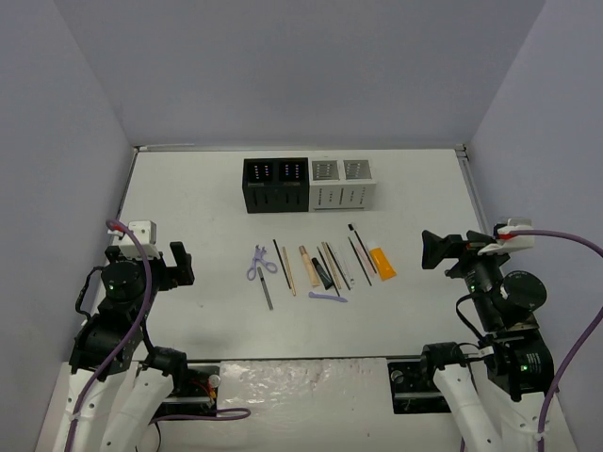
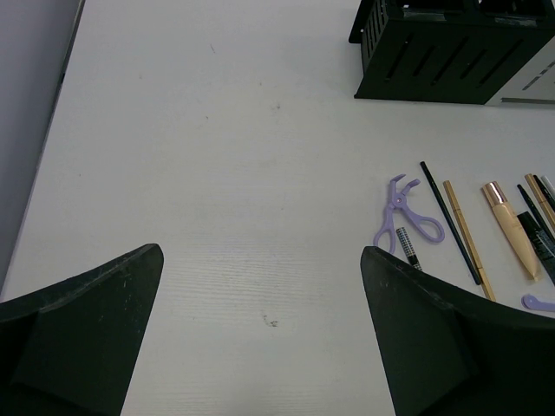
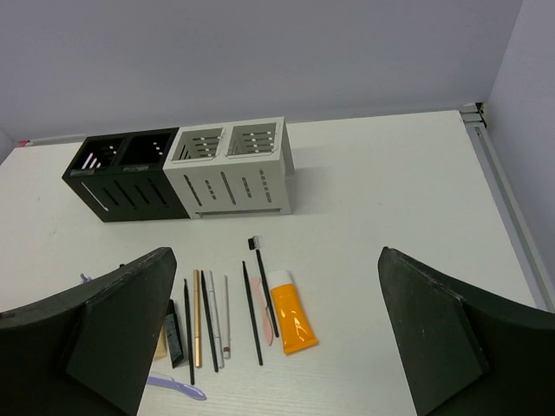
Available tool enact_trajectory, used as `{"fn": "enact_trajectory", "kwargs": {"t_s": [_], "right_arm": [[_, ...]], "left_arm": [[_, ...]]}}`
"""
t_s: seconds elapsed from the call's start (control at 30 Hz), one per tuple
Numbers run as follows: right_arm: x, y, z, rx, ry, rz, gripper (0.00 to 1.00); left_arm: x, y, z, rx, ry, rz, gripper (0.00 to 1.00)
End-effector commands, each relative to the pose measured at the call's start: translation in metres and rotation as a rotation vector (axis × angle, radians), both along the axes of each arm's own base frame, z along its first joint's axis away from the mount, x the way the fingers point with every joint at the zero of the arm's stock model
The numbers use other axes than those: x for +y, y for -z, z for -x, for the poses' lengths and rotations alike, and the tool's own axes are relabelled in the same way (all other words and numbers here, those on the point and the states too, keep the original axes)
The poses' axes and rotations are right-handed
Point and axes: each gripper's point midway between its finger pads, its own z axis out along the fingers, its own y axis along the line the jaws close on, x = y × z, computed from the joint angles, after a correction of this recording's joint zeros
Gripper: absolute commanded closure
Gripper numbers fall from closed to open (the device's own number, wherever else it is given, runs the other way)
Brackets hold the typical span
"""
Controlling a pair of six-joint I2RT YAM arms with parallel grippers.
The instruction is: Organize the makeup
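Nothing picked yet, left gripper (image 1: 181, 264) and right gripper (image 1: 431, 250) both spread wide and empty; I'd drop left onto the scissors (image 1: 261, 265) first.

Table (image 1: 188, 207): we take 12 o'clock as its far edge, away from the arm bases.
Organizer boxes: two stand touching at 12 o'clock, the left box (image 1: 276, 185) at 9 o'clock of the right box (image 1: 344, 183).
Makeup row (image 1: 332, 264): mid-table, at 6 o'clock of the boxes and apart from them (we see most pieces lying lengthwise toward 12).
Scissors (image 1: 261, 264): the row's 9 o'clock end.
Short stick (image 1: 267, 288): just at 6 o'clock of the scissors.
Flat tube (image 1: 382, 262): the row's 3 o'clock end.
Brush (image 1: 362, 250): just at 9 o'clock of the flat tube.
Small tube (image 1: 321, 273): mid-row, between pencils.
Curved tool (image 1: 327, 298): crosswise, at 6 o'clock of the small tube.
Left gripper (image 1: 181, 266): at 9 o'clock of the scissors, apart.
Right gripper (image 1: 431, 250): at 3 o'clock of the flat tube, apart.
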Motion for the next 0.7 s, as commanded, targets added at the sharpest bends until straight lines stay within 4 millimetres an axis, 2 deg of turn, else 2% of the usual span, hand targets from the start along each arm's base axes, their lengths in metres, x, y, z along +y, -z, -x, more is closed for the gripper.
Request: {"fn": "enact_trajectory", "kwargs": {"t_s": [0.0, 0.13, 0.2, 0.33, 0.4, 0.53, 0.67], "right_arm": [[0.011, -0.022, -0.01, -0.065, -0.061, 0.01, 0.0], [0.01, -0.027, -0.016, -0.053, -0.057, 0.028, 0.0], [0.017, -0.029, -0.018, -0.049, -0.093, 0.038, 0.0], [0.03, -0.026, -0.039, 0.015, -0.149, 0.011, 0.0], [0.039, -0.021, -0.054, 0.061, -0.188, 0.002, 0.0], [0.054, -0.029, -0.069, 0.039, -0.259, -0.017, 0.0], [0.087, -0.014, -0.092, 0.071, -0.335, 0.004, 0.0]], "left_arm": [[-0.001, -0.021, -0.009, -0.078, -0.012, 0.027, 0.03], [0.0, -0.02, -0.008, -0.076, -0.018, 0.023, 0.03], [0.0, -0.02, -0.008, -0.077, -0.019, 0.023, 0.03], [0.003, -0.021, -0.008, -0.078, -0.032, 0.017, 0.03], [0.004, -0.019, -0.008, -0.073, -0.039, 0.014, 0.03], [0.005, -0.019, -0.007, -0.071, -0.042, 0.014, 0.03], [0.007, -0.019, -0.007, -0.071, -0.051, 0.01, 0.03]]}}
